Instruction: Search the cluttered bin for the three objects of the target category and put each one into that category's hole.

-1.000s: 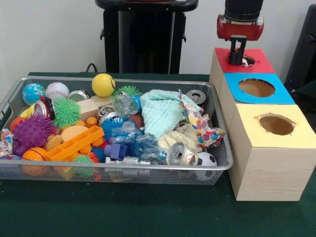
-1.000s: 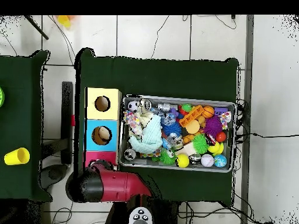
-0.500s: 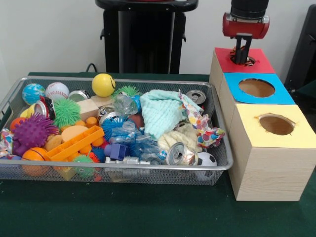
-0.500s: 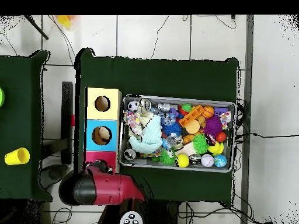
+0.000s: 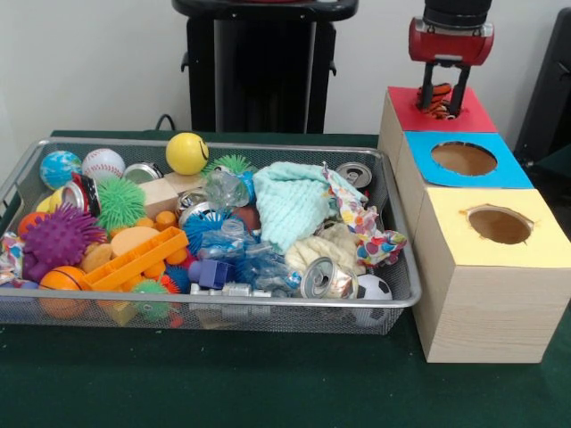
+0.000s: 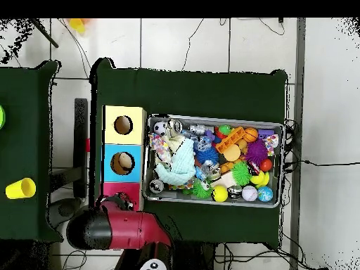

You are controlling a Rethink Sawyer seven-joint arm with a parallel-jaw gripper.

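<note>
Raised since the earlier frames, the end effector (image 5: 447, 93) now hangs above the red box's hole with its two fingers spread, and an orange-and-black striped item (image 5: 436, 100) sits in the hole's mouth between and just below the fingertips — released, by the look of it, not pinched.

Near to far in the front view: green counter (image 5: 268, 383); then the wire-mesh bin (image 5: 223, 303), packed with clutter. Along its near edge lie a crushed can (image 5: 323, 278), a small soccer ball (image 5: 375, 287), an orange slotted block (image 5: 136, 259) and a purple spiky ball (image 5: 58, 239). Mid-bin, a mint knitted cloth (image 5: 290, 201) covers part of the pile; at the far wall rest a yellow ball (image 5: 186, 152), a baseball (image 5: 103, 163) and a second can (image 5: 354, 174).

Beside the bin stands a row of three boxes: yellow-topped box (image 5: 500, 259) nearest, blue-topped box (image 5: 464, 169) in the middle, red-topped box (image 5: 401, 111) farthest, each with a round hole.

Key relation: the bin's contents lie well apart from the end effector, nearer the camera and to the picture's left — any next target demands travel away from the red box and down into the bin. Which bin objects belong to the target category cannot be told with certainty. In the overhead view the arm (image 6: 116, 228) covers part of the red box.
</note>
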